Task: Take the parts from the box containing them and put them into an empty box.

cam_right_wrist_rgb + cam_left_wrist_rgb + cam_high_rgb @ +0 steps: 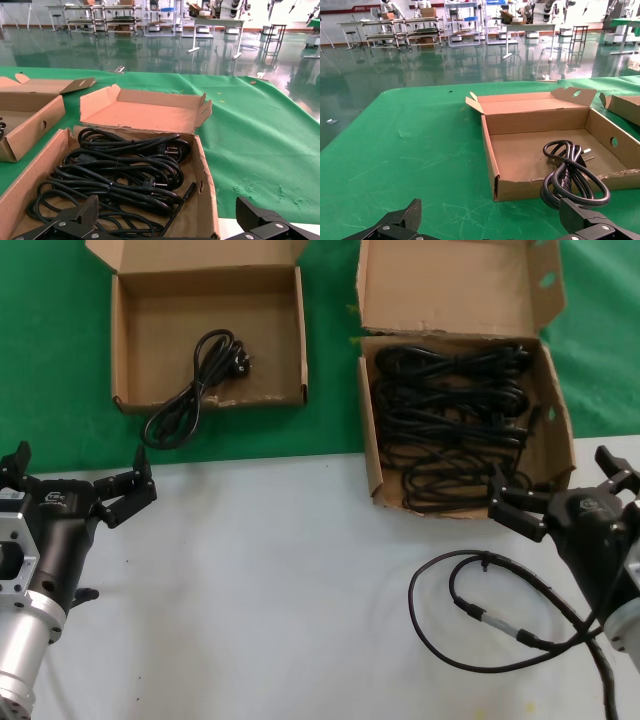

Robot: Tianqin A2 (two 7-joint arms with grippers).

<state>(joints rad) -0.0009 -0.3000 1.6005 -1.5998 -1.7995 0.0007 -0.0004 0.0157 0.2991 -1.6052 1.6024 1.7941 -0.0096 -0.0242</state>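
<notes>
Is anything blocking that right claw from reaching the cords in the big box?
Nothing visible. The right gripper is open at the box's near edge, and the cords lie uncovered, the lid folded back.

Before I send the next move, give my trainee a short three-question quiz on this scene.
1. True or false: the one power cord at the shallow box lies wholly inside it.
2. Which gripper is at the near edge of the larger box of coiled cords: A) left gripper, B) right gripper?
3. Fill in: both grippers' fingers are ____.

Key:
1. False; its loop hangs over the box's near wall onto the green cloth.
2. B.
3. Open.
</notes>
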